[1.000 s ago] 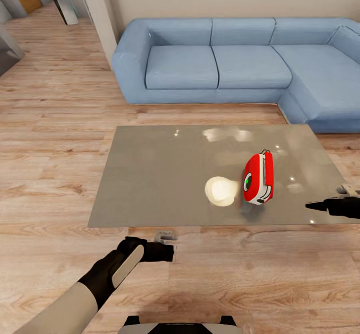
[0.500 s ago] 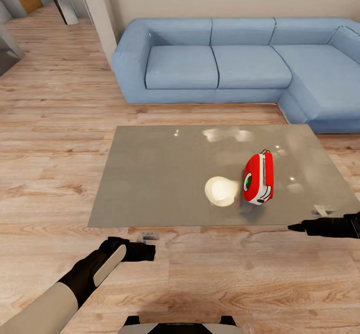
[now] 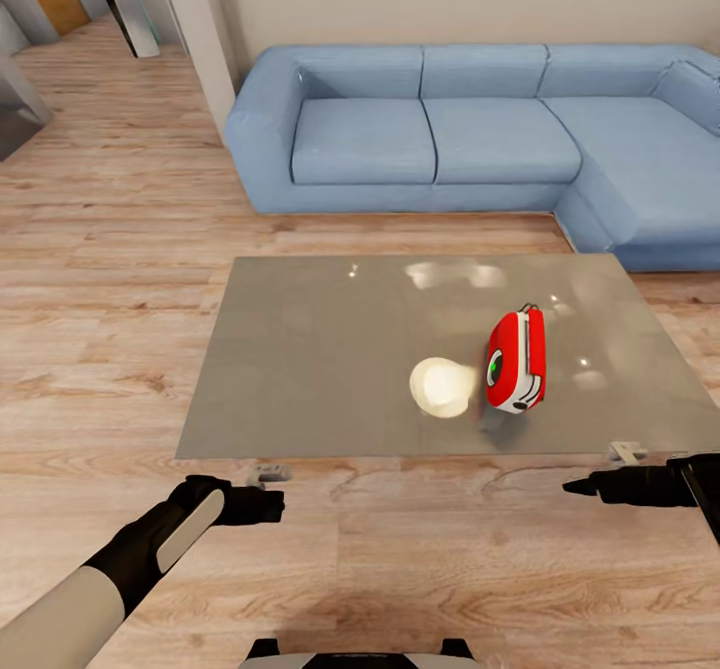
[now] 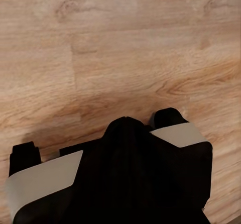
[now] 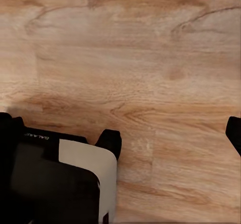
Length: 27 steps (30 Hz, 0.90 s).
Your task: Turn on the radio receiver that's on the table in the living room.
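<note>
Radio receiver (image 3: pixel 517 360) stands upright on the desk (image 3: pixel 300 369), right of frame centre, dial facing left, beside a bright lamp reflection. Already switched on as far as I can judge.

Change over the last second: both arms have pulled back. Left tool (image 3: pixel 262 504) slid left, just below the desk's near edge, still over the wood floor (image 3: pixel 420 559). Right tool (image 3: pixel 590 487) dropped from desk level at right to just below the near edge. View also tilted slightly; blue sofa (image 3: pixel 440 129) sits lower.

Right tool: fingers spread, per the wrist view. Left tool: cannot tell.

Meaning: retreat, not approach. The press is done, no fresh reach needed.
</note>
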### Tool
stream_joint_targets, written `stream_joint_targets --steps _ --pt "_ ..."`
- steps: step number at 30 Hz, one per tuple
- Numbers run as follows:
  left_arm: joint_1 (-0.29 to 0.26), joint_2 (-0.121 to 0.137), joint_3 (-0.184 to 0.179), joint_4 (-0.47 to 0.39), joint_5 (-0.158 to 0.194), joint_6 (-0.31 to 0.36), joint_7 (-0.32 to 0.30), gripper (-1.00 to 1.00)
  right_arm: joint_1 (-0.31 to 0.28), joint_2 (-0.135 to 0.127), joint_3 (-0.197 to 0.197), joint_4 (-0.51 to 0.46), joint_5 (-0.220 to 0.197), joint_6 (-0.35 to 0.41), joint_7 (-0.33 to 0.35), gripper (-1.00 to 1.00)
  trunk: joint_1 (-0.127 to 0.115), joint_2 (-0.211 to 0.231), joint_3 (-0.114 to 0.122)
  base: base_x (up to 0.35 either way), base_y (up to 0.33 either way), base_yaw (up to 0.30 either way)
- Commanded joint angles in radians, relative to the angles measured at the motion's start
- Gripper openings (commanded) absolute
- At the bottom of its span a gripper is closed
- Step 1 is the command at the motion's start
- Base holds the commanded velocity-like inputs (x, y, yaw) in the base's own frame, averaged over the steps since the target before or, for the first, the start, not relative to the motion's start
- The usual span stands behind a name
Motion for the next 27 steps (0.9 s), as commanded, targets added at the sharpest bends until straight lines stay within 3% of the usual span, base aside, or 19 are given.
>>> stream_joint_targets --steps 1,8,13,16,21,25,27 --pt "0.0 0.003 0.0 0.006 0.0 -0.001 0.0 -1.0 0.0 0.001 0.0 0.02 0.0 -0.018 -0.005 1.0 0.0 0.0 0.002 0.0 0.0 0.0" --pt "0.0 0.02 0.0 0.041 0.001 -0.002 -0.001 -1.0 0.0 0.0 0.0 0.129 -0.001 -0.109 -0.053 1.0 0.0 0.0 0.013 0.0 0.0 0.0" --pt "0.0 0.025 0.0 0.093 0.0 -0.003 -0.006 -1.0 0.0 0.0 0.0 0.279 0.004 -0.189 -0.097 1.0 0.0 0.0 0.021 0.0 0.0 0.0" --pt "0.0 0.026 0.0 0.139 -0.003 -0.004 -0.025 -1.0 0.0 0.002 0.0 0.417 0.03 -0.284 -0.136 1.0 0.0 0.0 0.025 0.0 0.0 0.0" --pt "0.0 0.026 -0.001 0.198 -0.007 -0.031 -0.053 -1.0 0.0 0.035 0.0 0.624 0.077 -0.456 -0.245 1.0 0.0 0.0 0.033 0.0 0.0 0.0" --pt "0.0 0.026 -0.001 0.238 -0.008 -0.07 -0.061 -1.0 0.0 0.047 0.0 0.72 0.086 -0.512 -0.306 1.0 0.0 0.0 0.04 0.0 0.0 0.0" --pt "0.0 0.022 -0.002 0.315 -0.014 -0.085 -0.064 -1.0 0.001 0.05 0.0 0.757 0.088 -0.527 -0.33 1.0 0.0 0.0 0.043 0.0 0.0 0.0"
